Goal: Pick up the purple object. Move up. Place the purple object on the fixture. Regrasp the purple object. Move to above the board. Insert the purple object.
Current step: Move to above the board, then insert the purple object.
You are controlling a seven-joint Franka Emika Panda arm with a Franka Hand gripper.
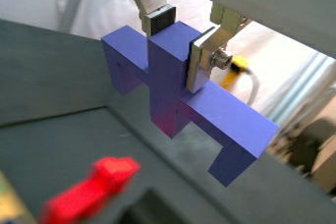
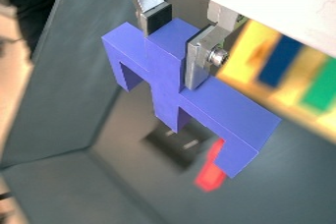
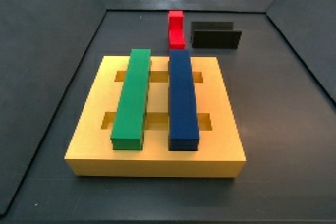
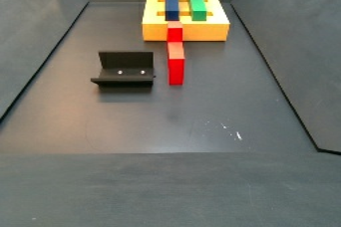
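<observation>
Two silver fingers [image 1: 207, 53] of the gripper [image 1: 183, 39] were squeezed shut on the purple object [image 1: 178, 90], and both wrist views showed this. One dark pad [image 1: 159, 19] pressed on one side of the purple piece and a silver plate pressed on the other side. The purple object [image 2: 178, 85] hung in the air, up above the dark floor, and touched nothing but the fingers. In a wrist view, the small black fixture [image 2: 175, 145] and the red block [image 2: 213, 165] lay on the floor far below it. The gripper did not show in any side view. In both side views, the fixture [image 4: 123, 70] stood on the floor just beside the red block [image 4: 174, 56]. The yellow board [image 3: 86, 135] sat on the floor close to the red block [image 3: 176, 28]. A green bar [image 3: 132, 97] and a dark-blue bar [image 3: 182, 98] lay side by side in slots on top of the board [image 4: 155, 24].
</observation>
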